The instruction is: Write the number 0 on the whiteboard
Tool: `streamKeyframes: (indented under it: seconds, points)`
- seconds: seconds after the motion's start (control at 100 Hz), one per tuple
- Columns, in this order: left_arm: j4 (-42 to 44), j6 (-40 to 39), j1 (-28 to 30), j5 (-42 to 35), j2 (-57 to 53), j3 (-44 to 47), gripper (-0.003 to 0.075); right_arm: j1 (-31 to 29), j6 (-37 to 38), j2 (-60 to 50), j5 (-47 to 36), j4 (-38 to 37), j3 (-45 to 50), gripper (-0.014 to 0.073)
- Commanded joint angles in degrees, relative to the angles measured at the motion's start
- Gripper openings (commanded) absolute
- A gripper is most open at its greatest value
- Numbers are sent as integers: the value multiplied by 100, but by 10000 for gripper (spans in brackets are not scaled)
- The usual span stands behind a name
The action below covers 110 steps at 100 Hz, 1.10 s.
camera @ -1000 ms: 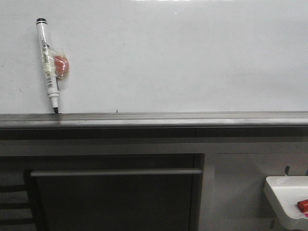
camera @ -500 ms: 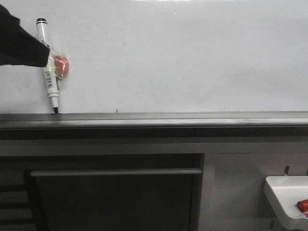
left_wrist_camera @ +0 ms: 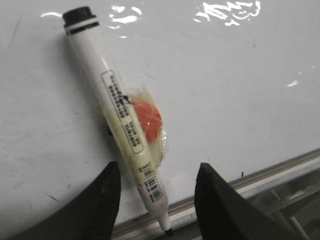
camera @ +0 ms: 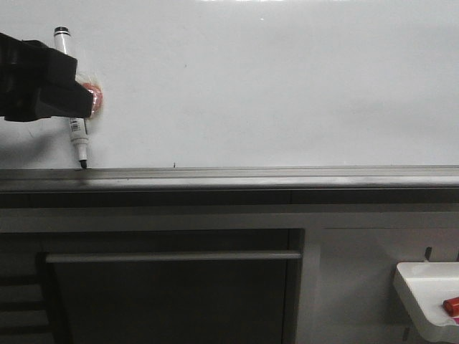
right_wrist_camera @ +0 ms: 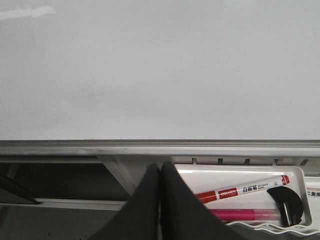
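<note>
The whiteboard [camera: 272,86] fills the upper front view; no number 0 shows on it. A white marker [camera: 80,136] with a black end stands tilted against the board, tip down on the grey edge strip [camera: 251,174]. A red-orange lump [camera: 96,96] is taped to it. My left gripper [camera: 72,97] reaches in from the left and covers the marker's middle. In the left wrist view the marker [left_wrist_camera: 115,100] lies between the jaws of the left gripper [left_wrist_camera: 158,167], which stand open and apart from it. My right gripper [right_wrist_camera: 160,167] is shut and empty below the board's edge.
A small white tray [camera: 423,287] hangs at the lower right below the board. In the right wrist view the tray [right_wrist_camera: 235,180] holds a red-banded marker [right_wrist_camera: 240,191], a pink marker [right_wrist_camera: 245,215] and a black round item [right_wrist_camera: 286,202]. A dark cabinet front with a bar handle [camera: 172,256] is below.
My left gripper came into the front view from the left and moved right until it straddles the marker. The marker has not moved.
</note>
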Motion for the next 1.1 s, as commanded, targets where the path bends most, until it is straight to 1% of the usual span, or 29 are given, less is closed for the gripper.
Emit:
streamKeyframes:
  seconds: [0.0,0.08,0.44,0.62,0.69,0.86,0.93,1.0,1.09]
  points:
    - [-89,-49,-59,-480,-1,-174,320,4,-78,32,-492,-14,-202,-55]
    - [-97,-182,-62,-490,64,-174,320,4,-78,32,-532,-14,-202,-56]
    - [-116,-217,-94,-676,515,-174,315,4,-78,32,-557,-14,-202,-55]
    - [-116,-217,-94,-1002,584,-174,309,4,-78,32,-470,-14,-202,-55]
    - [-116,-217,-94,-1055,598,-174,266,4,-78,32,-363,-14,-202,-55]
    - [-116,-217,-94,-1055,598,-174,81,4,-78,32,-221,-14,-202,-55]
    - [-116,-217,-94,-1022,598,-174,23,4,-78,32,-221,-14,-202,-55]
    - [-116,-217,-94,-932,598,-174,-15,4,-78,32,-221,-14,-202,-55]
    - [-116,-217,-94,-846,598,-174,-20,4,-78,32,-221,-14,-202,-55]
